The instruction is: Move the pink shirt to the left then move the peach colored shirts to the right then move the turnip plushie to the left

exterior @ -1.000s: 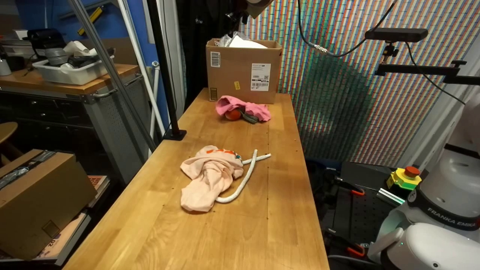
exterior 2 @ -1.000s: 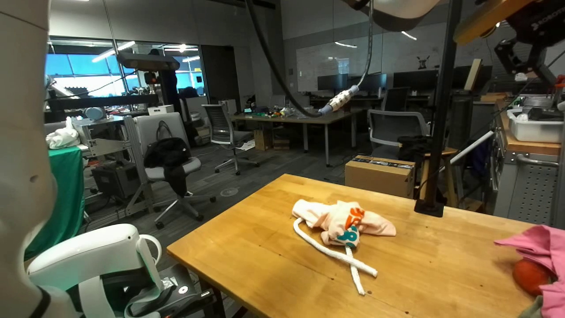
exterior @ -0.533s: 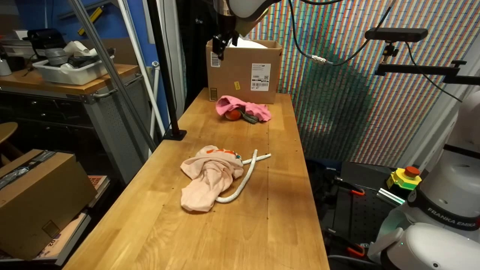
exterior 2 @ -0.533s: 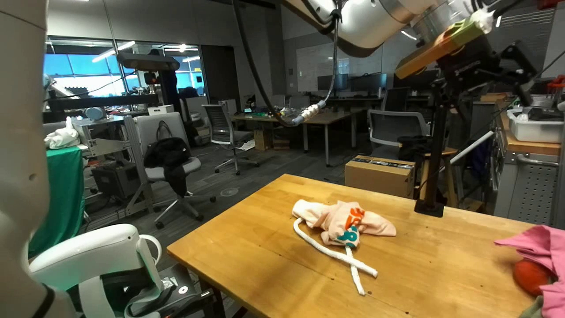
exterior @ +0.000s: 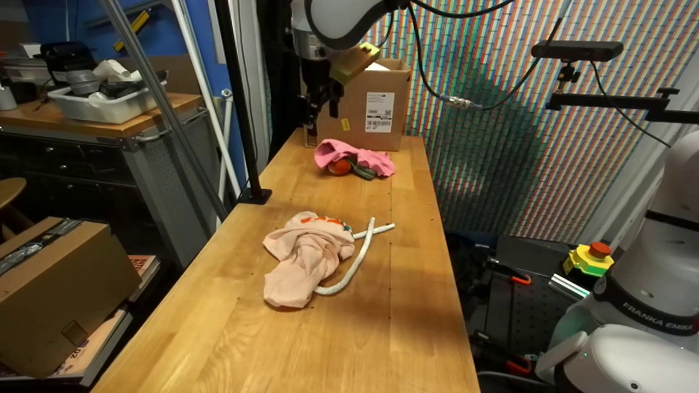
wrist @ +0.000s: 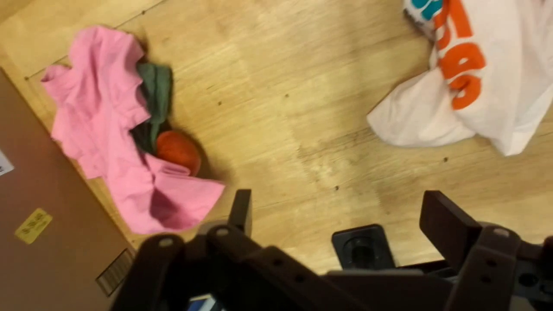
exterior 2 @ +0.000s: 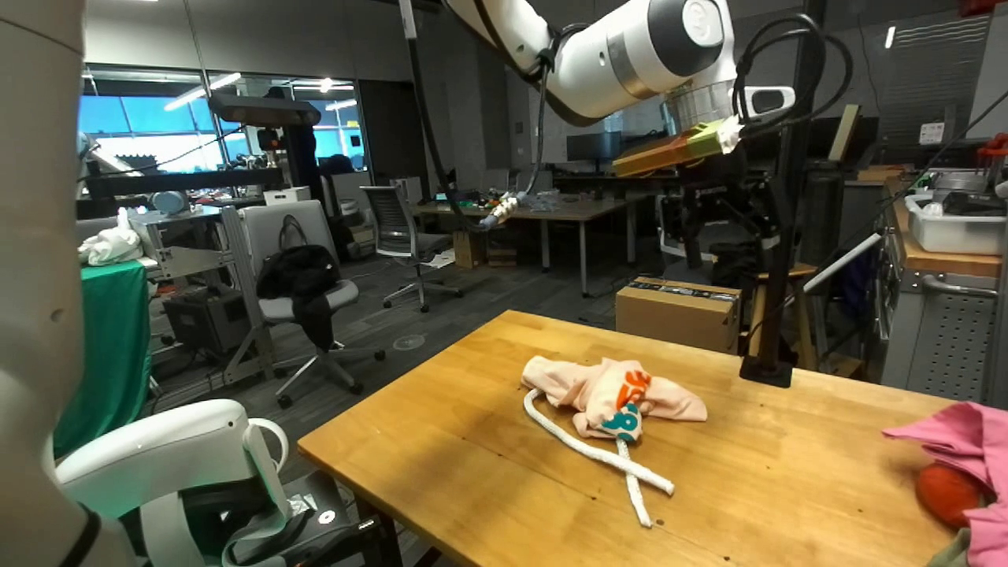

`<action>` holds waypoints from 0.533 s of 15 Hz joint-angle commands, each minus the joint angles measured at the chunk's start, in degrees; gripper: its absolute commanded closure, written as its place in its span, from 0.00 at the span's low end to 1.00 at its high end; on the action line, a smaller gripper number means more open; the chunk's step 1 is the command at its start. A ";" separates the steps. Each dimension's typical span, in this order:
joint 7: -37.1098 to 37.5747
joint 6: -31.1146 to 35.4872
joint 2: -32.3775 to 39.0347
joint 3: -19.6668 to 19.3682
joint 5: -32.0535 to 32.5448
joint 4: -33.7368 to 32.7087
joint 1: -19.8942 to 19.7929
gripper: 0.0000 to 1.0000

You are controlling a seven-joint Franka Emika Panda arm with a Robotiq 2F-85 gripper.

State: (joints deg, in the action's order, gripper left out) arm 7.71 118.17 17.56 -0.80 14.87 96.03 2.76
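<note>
Since the earlier frame, the black two-fingered claw (wrist: 339,207) is coming lower in both exterior views, with the white, rounded robot arm (exterior 2: 587,75) bringing it down, while everything on the pale wooden table (exterior: 355,349) beneath it is lying as before. Its fingers are standing spread far apart and pointing downward, with plain wood showing through the gap. Up and to the left of the claw in the wrist view, a small, roundish, red-orange soft turnip plushie (wrist: 178,151) with a green leafy top is resting on the table, partly covered by a crumpled, soft-cloth pink shirt (wrist: 108,147); the claw is hanging well apart from both. Up and to the right of the claw in the same view, a bunched cloth peach-coloured shirt (wrist: 497,103) with orange and teal lettering is lying loosely folded on itself. Lower than the claw in both exterior views, a thick white woven rope (exterior 2: 579,446) is running out from beneath that shirt, its two loose lengths crossing. Behind the claw in an exterior view, a tall, square-footed black post (exterior 2: 765,372) is rising at the table's edge. Beyond the pink shirt from the claw, a brown cardboard box (exterior: 355,139) with white and yellow labels is standing on the table's end, its front partly hidden behind the claw in an exterior view.
</note>
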 commanded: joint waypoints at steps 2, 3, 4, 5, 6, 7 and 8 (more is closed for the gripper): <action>-6.87 -4.34 -2.11 2.66 -7.14 3.29 -0.31 0.00; -8.02 -4.75 -2.06 3.06 -7.85 3.93 -0.19 0.00; -9.52 -5.05 -1.99 3.51 -8.61 4.53 -0.17 0.00; -11.30 -5.57 -2.05 3.94 -9.41 5.14 -0.24 0.00; -12.96 -5.45 -2.07 4.40 -10.21 5.97 -0.28 0.00; -14.34 -6.00 -2.05 4.72 -10.62 6.55 -0.23 0.00; -15.69 -5.88 -1.99 5.03 -10.82 7.41 -0.12 0.00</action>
State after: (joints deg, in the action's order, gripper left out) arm -3.26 113.05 17.50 3.22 6.01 100.45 2.83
